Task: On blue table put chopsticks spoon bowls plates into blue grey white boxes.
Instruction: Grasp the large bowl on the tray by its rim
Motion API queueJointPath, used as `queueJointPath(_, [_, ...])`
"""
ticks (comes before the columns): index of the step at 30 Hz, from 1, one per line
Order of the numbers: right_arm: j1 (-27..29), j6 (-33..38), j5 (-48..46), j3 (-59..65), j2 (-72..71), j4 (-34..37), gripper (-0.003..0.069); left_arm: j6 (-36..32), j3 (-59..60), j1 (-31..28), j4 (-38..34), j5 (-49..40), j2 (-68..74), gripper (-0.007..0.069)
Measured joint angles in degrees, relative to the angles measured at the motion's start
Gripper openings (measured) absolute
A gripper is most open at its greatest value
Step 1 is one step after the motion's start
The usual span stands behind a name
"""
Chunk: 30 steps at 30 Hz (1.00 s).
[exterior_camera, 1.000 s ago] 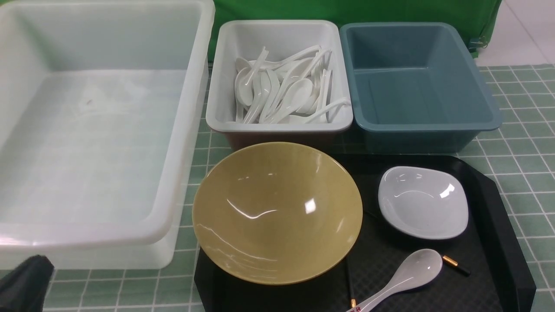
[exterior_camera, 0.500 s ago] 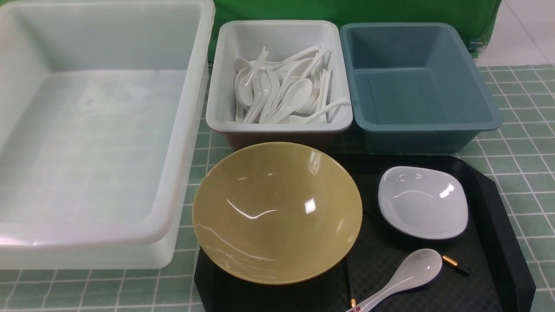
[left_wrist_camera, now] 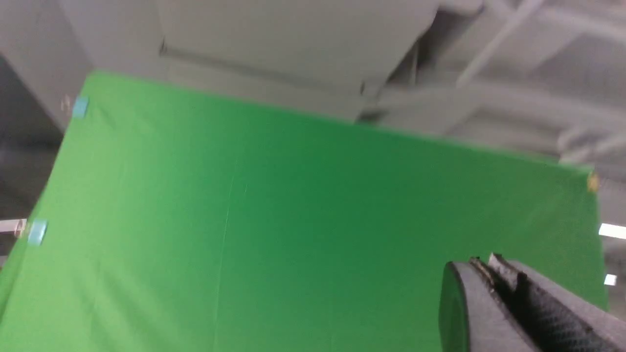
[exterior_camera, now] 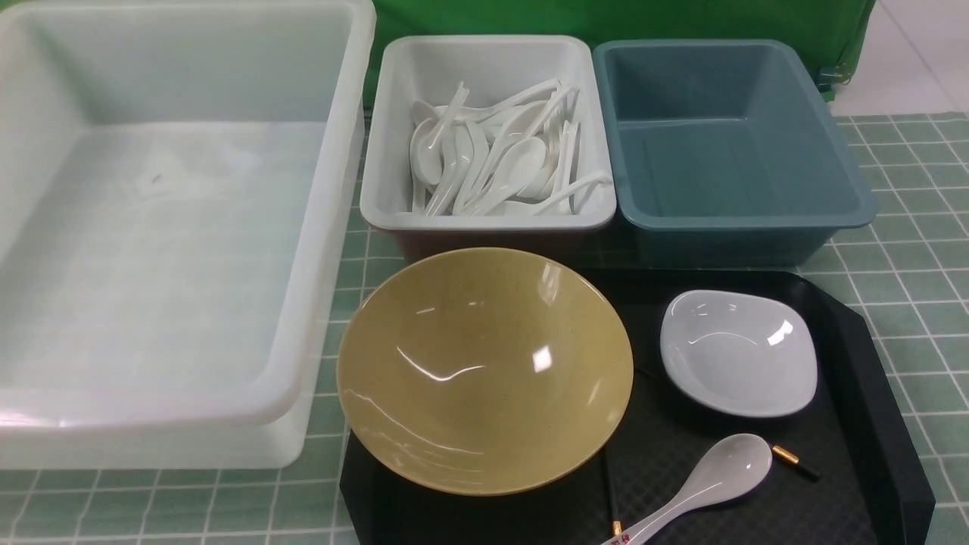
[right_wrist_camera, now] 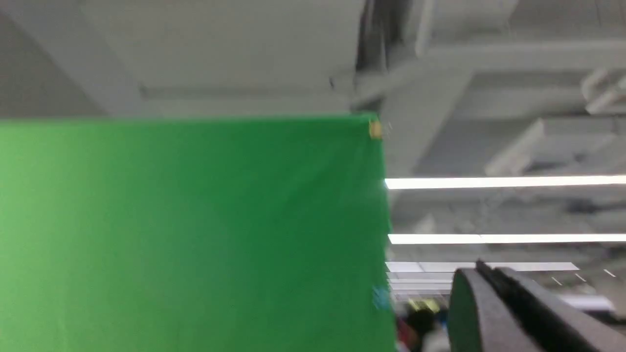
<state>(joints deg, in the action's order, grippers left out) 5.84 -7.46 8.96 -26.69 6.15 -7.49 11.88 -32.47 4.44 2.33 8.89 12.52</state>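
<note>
Pointing up, closed empty like the left gripper (left_wrist_camera: 481, 262), the right gripper (right_wrist_camera: 481, 267) is judged nearer the diagonal spoon (exterior_camera: 711, 477) out ahead of it.

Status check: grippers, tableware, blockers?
Left gripper, right gripper shut, empty, outside front view. Yellow bowl, white dish, spoon, chopsticks on black tray, unsorted. Spoon lies over chopsticks.

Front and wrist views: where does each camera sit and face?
Front view: between the arms, facing forward and down at grey box and black tray; no arm shows.
Left wrist view: on the left arm, tilted up at green backdrop and ceiling; shut left gripper shows.
Right wrist view: likewise; shut right gripper shows.
Shared: both wrist views see the green backdrop.
</note>
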Motion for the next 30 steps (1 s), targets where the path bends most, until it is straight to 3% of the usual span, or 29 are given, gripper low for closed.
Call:
queueJointPath(4, [0.00,2.56,-13.43,-2.83,6.53,0.17,0.0037,1.67,-2.23,0.02,-0.76,-5.17,9.00,-0.0011])
queueJointPath(8, [0.00,3.45,-35.10,-2.83,15.39,3.31,0.0037,7.36,-3.47,2.59,-3.53,-15.22,20.06,-0.0011])
queueJointPath(10, [0.00,8.32,-44.77,-2.83,19.37,7.49,0.0037,6.62,-6.36,6.98,-3.81,-21.78,25.72,-0.0011])
queueJointPath(13, [0.00,20.60,-51.78,-2.83,25.18,15.90,0.0037,2.55,-11.63,13.12,-4.04,-32.24,33.71,-0.0011])
queueJointPath(17, [-2.41,33.15,-52.85,-2.83,30.69,28.63,0.0037,-1.36,-20.29,22.29,-5.99,-44.39,45.87,-0.0011])
queueJointPath(21, [-8.48,42.85,-49.93,-2.70,34.46,32.41,0.0037,-2.37,-26.85,29.05,-7.20,-49.01,55.81,-0.0011])
queueJointPath(26, [-16.35,46.42,-42.34,-0.38,38.74,33.19,0.0038,-4.15,-34.77,35.04,-7.22,-50.98,67.85,-0.0011])
queueJointPath(30, [-17.97,46.62,-41.43,0.37,40.41,33.19,0.0038,-7.59,-37.74,37.07,-7.22,-52.05,75.45,-0.0011])
